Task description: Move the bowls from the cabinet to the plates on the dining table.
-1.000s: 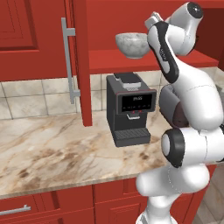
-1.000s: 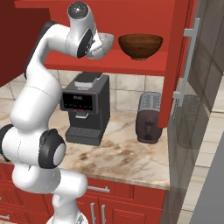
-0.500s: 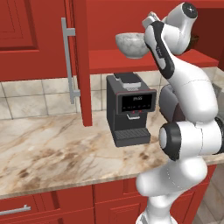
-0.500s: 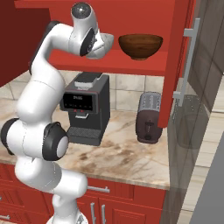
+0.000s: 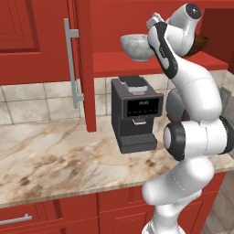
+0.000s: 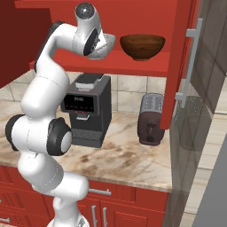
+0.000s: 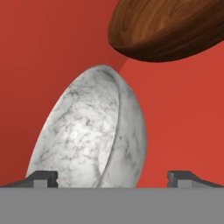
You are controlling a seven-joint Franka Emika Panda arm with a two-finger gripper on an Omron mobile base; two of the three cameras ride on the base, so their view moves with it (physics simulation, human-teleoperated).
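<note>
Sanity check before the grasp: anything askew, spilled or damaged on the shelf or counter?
Nothing stands out. The marbled bowl and the brown bowl sit upright on the cabinet shelf; the tilt in the hand view is the camera's. The open gripper brackets the marbled bowl's rim. The coffee machine and toaster stand straight.

The arm [image 5: 192,109] is glossy white, built of rounded, bulbous segments. Dark grey bands and round caps mark its joints. The gripper [image 7: 112,178] has two small dark grey fingertips.

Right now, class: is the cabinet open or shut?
Open. The cabinet door is swung aside, and both bowls, marbled and brown, sit exposed on its shelf.
</note>
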